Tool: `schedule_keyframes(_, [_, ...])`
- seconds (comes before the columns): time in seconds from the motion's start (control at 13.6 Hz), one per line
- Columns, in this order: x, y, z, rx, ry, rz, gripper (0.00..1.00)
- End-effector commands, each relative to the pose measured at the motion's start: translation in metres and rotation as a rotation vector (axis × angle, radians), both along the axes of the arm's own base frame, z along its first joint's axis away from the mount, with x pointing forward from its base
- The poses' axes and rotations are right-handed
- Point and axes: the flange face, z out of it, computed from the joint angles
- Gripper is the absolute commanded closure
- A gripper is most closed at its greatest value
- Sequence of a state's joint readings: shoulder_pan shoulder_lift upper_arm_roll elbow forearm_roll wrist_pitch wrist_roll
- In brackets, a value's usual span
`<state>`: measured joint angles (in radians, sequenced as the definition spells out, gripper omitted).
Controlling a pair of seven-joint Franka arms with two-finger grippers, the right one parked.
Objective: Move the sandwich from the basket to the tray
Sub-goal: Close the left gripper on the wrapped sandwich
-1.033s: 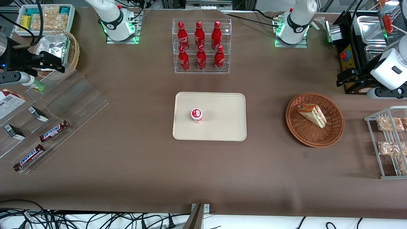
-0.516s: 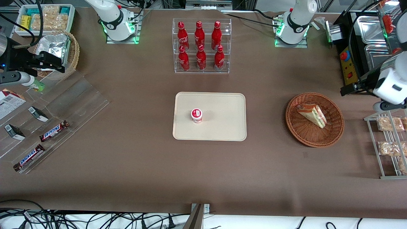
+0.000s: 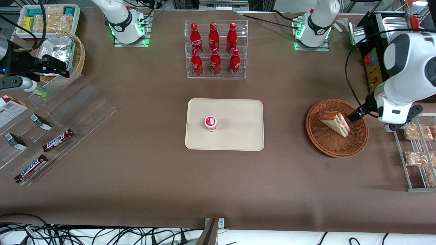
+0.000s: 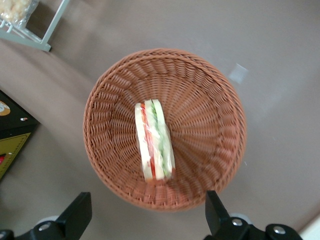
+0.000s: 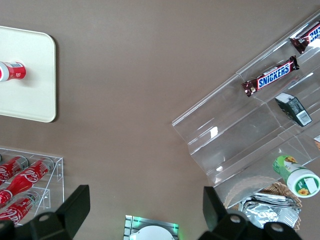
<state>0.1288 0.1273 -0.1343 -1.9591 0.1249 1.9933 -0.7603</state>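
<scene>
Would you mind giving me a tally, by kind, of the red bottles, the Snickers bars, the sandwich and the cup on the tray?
Red bottles in the clear rack: 6
Snickers bars on the acrylic steps: 2
Sandwich in the basket: 1
Cup on the tray: 1
Total: 10
The gripper hovers open above the basket.

A brown cloth-covered table (image 3: 143,170) fills the scene, with tangled black cables (image 3: 85,234) along its near edge under even light.
</scene>
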Motion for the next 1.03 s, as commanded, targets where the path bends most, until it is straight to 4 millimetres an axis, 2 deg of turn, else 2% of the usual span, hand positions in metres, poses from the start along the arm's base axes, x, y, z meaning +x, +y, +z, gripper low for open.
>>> schedule_keyframes(0.0, [-0.02,-0.004,-0.028,0.039,-0.048,0.034,0.0])
schedule_keyframes(0.22, [-0.03,-0.002,-0.061,0.022,-0.095,0.027,0.0])
schedule_keyframes(0.44, [-0.04,0.01,-0.092,0.005,-0.129,0.044,0.0])
schedule_keyframes(0.66, [-0.047,0.007,-0.123,-0.019,-0.174,0.084,0.0])
schedule_keyframes(0.96, [-0.053,0.007,-0.15,-0.038,-0.194,0.094,0.0])
